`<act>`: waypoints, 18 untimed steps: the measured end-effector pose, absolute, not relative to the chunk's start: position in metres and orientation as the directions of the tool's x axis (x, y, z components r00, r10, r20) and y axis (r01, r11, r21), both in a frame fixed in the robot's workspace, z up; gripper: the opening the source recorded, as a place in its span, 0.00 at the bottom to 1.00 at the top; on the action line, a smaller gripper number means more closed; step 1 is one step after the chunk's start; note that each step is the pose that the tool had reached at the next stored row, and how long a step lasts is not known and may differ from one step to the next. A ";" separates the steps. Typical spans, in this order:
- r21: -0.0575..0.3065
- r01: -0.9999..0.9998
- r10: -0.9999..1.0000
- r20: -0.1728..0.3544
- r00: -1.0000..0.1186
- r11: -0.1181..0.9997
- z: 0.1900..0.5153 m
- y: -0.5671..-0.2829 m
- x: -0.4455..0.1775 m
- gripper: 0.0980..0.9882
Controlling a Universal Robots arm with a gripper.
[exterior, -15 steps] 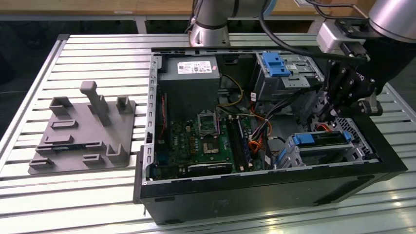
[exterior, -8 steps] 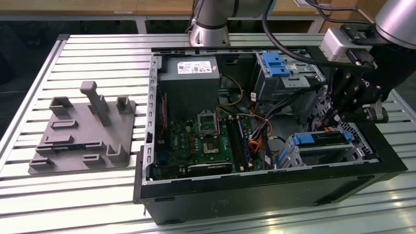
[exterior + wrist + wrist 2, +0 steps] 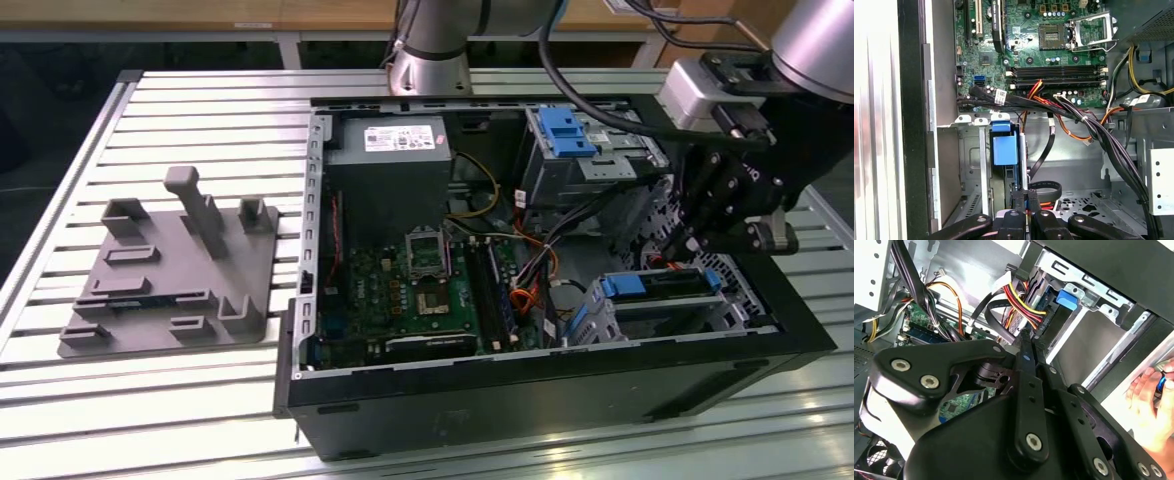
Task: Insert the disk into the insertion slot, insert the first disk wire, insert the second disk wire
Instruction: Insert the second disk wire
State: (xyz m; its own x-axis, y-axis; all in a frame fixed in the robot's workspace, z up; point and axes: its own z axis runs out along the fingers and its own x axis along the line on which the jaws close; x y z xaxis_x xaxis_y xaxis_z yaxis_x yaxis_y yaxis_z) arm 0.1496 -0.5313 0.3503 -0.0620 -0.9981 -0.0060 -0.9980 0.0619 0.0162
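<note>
End effector (image 3: pixel 1024 197) tips just beside disk (image 3: pixel 1004 150).

A bright blue caddy handle marks the disk (image 3: pixel 663 287) inside the silver, perforated insertion slot (image 3: pixel 727 310). Beside it lie a green motherboard (image 3: pixel 414 290), red, yellow and orange wires (image 3: pixel 1021 302), a grey fixture plate (image 3: pixel 167 275) and a black end effector (image 3: pixel 1031 347).
</note>
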 end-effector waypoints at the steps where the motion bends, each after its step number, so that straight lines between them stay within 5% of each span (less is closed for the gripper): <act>1: 0.016 -0.998 -0.998 -0.006 -0.062 0.062 0.350 -0.532 0.150 0.05; 18: 0.016 -0.998 -0.998 -0.006 -0.063 0.063 0.346 -0.537 0.150 0.05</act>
State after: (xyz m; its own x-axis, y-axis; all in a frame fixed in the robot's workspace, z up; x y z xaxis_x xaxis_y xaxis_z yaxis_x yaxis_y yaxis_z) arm 0.1496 -0.5374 0.3456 -0.0635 -0.9980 -0.0060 -0.9979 0.0634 0.0162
